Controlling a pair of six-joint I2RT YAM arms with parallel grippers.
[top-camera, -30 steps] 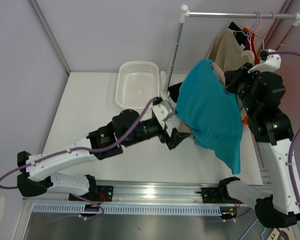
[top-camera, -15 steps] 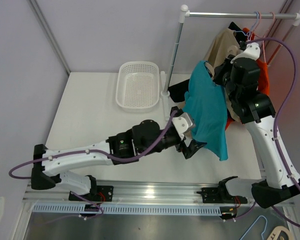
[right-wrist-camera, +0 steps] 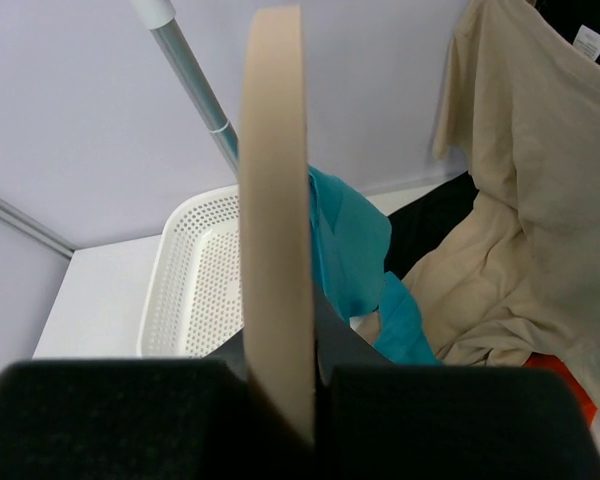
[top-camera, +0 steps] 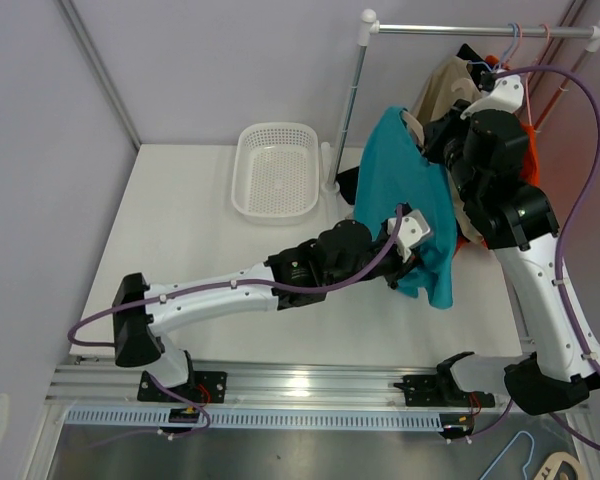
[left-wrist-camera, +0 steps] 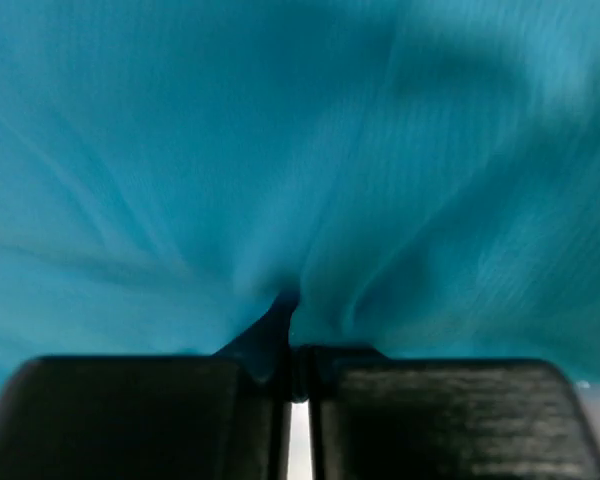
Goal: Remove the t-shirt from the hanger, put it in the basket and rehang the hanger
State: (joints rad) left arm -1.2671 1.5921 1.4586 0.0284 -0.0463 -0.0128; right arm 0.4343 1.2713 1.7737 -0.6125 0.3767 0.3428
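The teal t-shirt [top-camera: 400, 190] hangs above the table's right side, draped over a beige wooden hanger [top-camera: 412, 120] that mostly hides under the cloth. My right gripper [top-camera: 445, 150] is shut on the hanger [right-wrist-camera: 275, 200], whose flat arm rises straight up between the jaws of the right gripper [right-wrist-camera: 290, 400]; teal cloth [right-wrist-camera: 350, 240] shows just behind it. My left gripper [top-camera: 408, 262] is shut on the t-shirt near its lower hem. In the left wrist view, teal cloth [left-wrist-camera: 300, 150] fills the frame and bunches into the closed left gripper [left-wrist-camera: 295, 350].
A white perforated basket [top-camera: 276, 170] sits at the back of the table. The clothes rack's upright pole [top-camera: 350, 100] and top rail [top-camera: 460, 30] stand behind, with a beige shirt [top-camera: 450, 85] and an orange garment [top-camera: 528, 150] hanging on it. Black cloth [top-camera: 348, 180] lies at the pole's foot.
My left arm reached further right and its gripper went from open to shut on the t-shirt's lower part. The right arm moved the hanger slightly back toward the rack.
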